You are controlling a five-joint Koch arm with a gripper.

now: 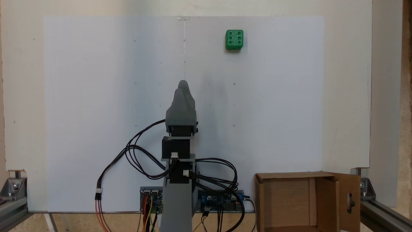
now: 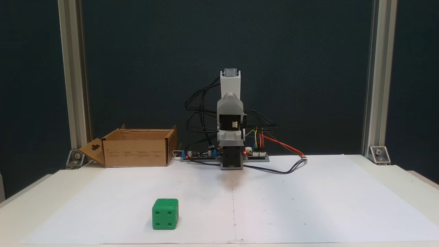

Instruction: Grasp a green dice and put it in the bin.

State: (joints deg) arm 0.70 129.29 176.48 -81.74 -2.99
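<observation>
Green dice alone on white paper

The green dice sits on the worktop, well apart from the cardboard bin beside the arm's base. The grey claw is folded; released or clenched, I cannot tell

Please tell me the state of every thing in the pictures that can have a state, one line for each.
green dice: lying free on the white paper, six pips up, not held.
bin: open, flaps folded out, nothing seen inside.
pincer: pointing along the paper toward the far edge, holding nothing; open or shut cannot be told.
controller boards: powered, red lights on.
</observation>
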